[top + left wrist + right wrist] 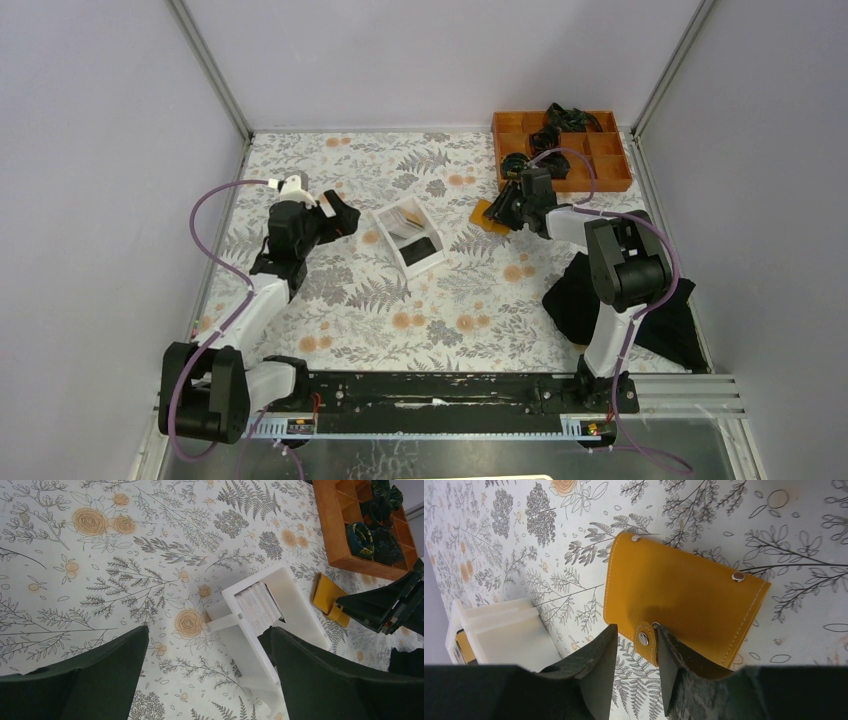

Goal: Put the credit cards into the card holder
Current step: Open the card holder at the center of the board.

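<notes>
1. Nothing loaded yet. The credit cards [420, 246] sit in the white box [300, 607], mid-table.
2. The card holder [684, 600] lies flat on the table just right of the box, folded shut, clasp looks unsnapped.
3. Right gripper [636, 632] is down at the holder, fingers slightly apart either side of the clasp tab (gap visible, not clamped).
4. Left gripper [207, 635] is spread wide and empty to the left of the box.
5. Remaining: open the holder, pick the cards, insert them.

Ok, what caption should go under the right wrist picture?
The right pincer straddles the clasp tab of the shut card holder, near a white box.
</notes>
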`<state>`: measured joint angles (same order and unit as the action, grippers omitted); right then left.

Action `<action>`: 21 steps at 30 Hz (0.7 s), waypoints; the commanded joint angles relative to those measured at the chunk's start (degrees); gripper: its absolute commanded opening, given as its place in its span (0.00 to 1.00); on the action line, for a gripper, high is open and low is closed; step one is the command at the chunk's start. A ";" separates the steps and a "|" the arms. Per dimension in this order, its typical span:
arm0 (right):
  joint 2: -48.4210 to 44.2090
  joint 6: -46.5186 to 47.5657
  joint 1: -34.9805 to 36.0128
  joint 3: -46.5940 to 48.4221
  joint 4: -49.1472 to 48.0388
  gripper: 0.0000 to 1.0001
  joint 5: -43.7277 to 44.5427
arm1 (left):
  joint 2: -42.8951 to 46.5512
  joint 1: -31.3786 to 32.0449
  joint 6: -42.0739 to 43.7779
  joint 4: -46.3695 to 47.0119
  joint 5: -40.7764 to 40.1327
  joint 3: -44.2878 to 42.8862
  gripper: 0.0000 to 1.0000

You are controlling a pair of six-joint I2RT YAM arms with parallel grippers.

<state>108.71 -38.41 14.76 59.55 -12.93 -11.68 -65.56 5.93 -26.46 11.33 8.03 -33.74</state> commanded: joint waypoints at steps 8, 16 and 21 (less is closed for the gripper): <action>0.08 1.58 2.49 0.78 0.93 0.18 0.81 | 2.04 -0.35 1.78 -2.31 1.44 -0.53 1.00; -2.36 3.96 2.93 2.87 4.09 0.01 1.31 | 3.11 -0.10 1.76 -3.91 3.65 -1.17 1.00; -5.67 5.71 3.48 5.28 7.86 0.00 0.33 | 3.85 2.34 1.18 -4.72 3.61 -2.32 1.00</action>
<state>108.33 -35.29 17.15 60.99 -8.16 -11.20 -62.81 6.61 -25.96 7.75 10.20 -33.76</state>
